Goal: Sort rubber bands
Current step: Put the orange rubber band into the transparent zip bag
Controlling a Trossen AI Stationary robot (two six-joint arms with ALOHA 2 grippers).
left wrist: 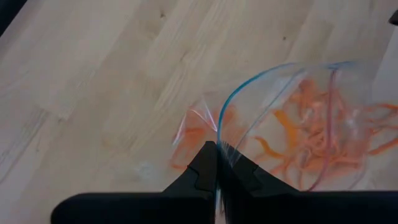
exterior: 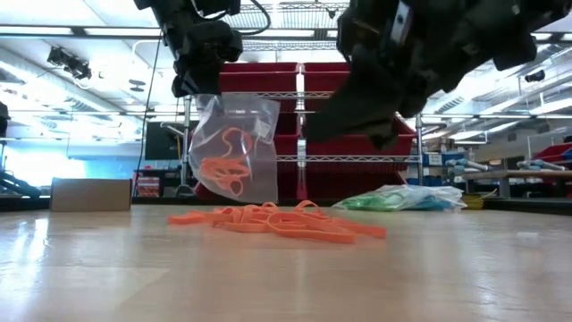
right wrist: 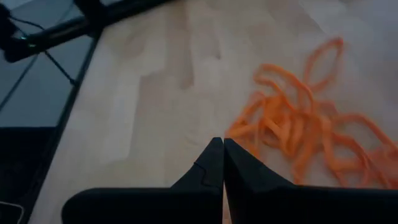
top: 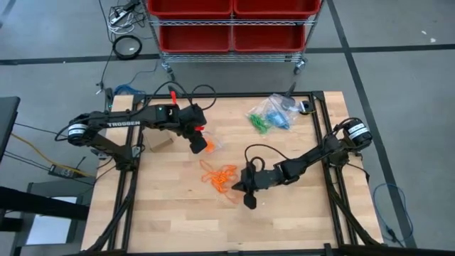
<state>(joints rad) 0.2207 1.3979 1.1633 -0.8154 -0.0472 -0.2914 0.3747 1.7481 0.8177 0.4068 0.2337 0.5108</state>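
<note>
Low view: left gripper (exterior: pixel 198 79) jaws pinch clear bag (exterior: pixel 234 148) w/ orange bands (exterior: pixel 223 168); right gripper (right wrist: pixel 217 163) jaws pressed together.

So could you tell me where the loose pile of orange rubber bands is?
In the high view, the loose pile of orange rubber bands lies mid-table, just left of the right gripper.

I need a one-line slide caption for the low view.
Left gripper holds a clear bag above loose orange rubber bands.
</note>
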